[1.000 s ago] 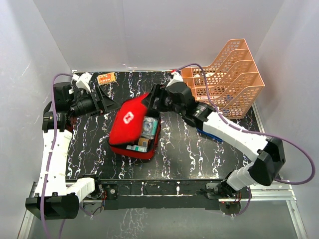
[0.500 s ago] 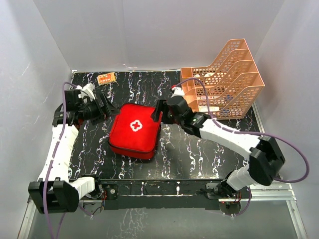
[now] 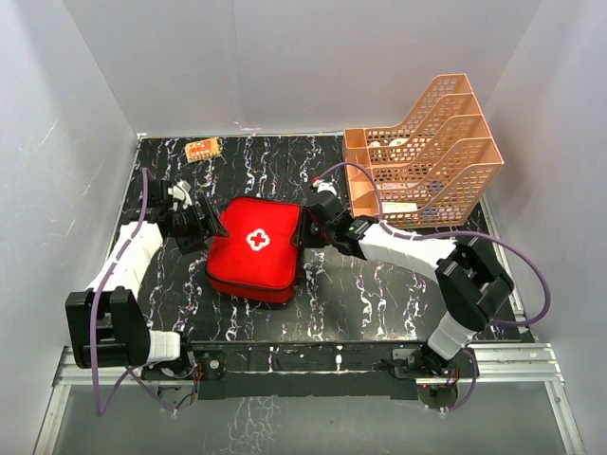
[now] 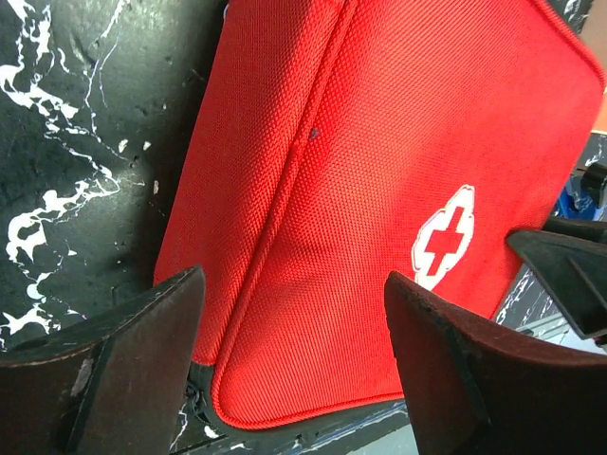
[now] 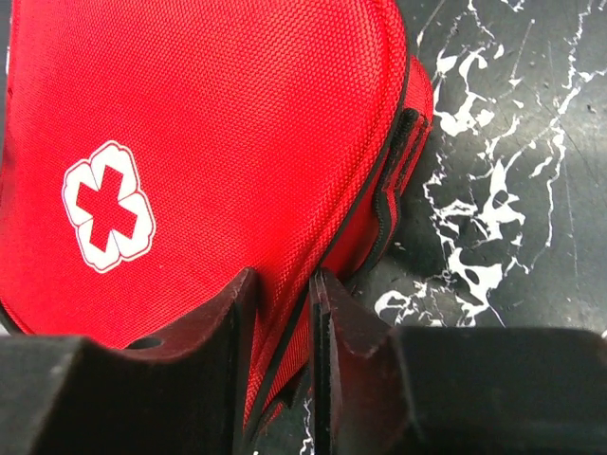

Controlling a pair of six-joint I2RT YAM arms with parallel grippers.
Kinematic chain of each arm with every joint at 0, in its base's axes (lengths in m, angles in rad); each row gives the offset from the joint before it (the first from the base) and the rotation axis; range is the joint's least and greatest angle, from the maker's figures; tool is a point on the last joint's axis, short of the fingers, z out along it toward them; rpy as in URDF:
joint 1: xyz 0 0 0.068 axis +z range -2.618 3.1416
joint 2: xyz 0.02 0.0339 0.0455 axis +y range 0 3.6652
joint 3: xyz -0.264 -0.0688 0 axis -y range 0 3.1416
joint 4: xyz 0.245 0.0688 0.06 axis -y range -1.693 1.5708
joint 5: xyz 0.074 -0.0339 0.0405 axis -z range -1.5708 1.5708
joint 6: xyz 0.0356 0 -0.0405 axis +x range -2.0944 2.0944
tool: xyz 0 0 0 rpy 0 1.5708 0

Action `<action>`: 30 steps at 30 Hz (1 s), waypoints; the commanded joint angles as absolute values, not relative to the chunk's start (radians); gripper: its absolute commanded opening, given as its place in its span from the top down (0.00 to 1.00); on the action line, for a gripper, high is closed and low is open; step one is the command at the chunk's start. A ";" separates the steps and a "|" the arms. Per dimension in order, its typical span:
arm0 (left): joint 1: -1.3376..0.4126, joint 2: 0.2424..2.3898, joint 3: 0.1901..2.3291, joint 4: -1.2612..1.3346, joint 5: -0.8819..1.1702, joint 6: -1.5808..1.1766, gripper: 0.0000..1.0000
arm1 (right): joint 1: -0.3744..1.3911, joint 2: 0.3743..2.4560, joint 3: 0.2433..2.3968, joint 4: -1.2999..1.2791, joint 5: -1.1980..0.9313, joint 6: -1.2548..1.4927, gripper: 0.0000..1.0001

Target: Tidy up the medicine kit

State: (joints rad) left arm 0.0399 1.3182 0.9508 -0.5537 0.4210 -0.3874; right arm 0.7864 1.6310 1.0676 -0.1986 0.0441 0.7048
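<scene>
The medicine kit (image 3: 254, 248) is lying flat and closed near the middle of the black marbled table (image 3: 379, 284), with its white cross facing up. The two arms are reaching in low from either side, so the kit is sitting between them.

The left pincer (image 4: 294, 284) is hanging at the kit's left edge with its fingers standing wide apart. In the left wrist view, one corner of the kit is filling the gap between them. Whether either finger is touching the red cloth, I cannot tell.

The right pincer (image 5: 282, 289) is sitting at the kit's right edge, toward the far corner. Its fingers are drawn close together and are clamping on the rim there, with red cloth and the black zip seam running between them.

An orange tiered tray (image 3: 427, 156) is standing at the far right of the table, well apart from the kit. A small orange packet (image 3: 201, 149) is lying near the far left corner.
</scene>
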 commanded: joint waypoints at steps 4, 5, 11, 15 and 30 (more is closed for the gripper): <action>0.040 1.358 0.915 -0.522 0.479 -0.409 0.34 | 0.715 1.731 1.159 -0.004 -0.051 0.546 0.86; 0.040 1.361 0.910 -0.517 0.487 -0.413 0.36 | 0.704 1.768 1.182 0.008 -0.075 0.525 0.89; 0.040 1.364 0.862 -0.465 0.596 -0.457 0.53 | 0.664 1.926 1.359 0.018 -0.109 0.403 0.94; 0.041 1.364 0.771 -0.308 0.813 -0.545 0.76 | 0.643 1.975 1.454 0.013 -0.047 0.350 0.88; 0.040 1.295 0.712 -0.214 0.748 -0.614 0.62 | 0.637 1.757 1.459 -0.202 0.213 0.391 0.45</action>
State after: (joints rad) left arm 0.0441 1.3750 0.7033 -0.2245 0.7910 -0.6018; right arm 0.6155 1.9404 1.4975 -0.1478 0.1169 0.3397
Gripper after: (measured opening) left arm 0.342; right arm 0.528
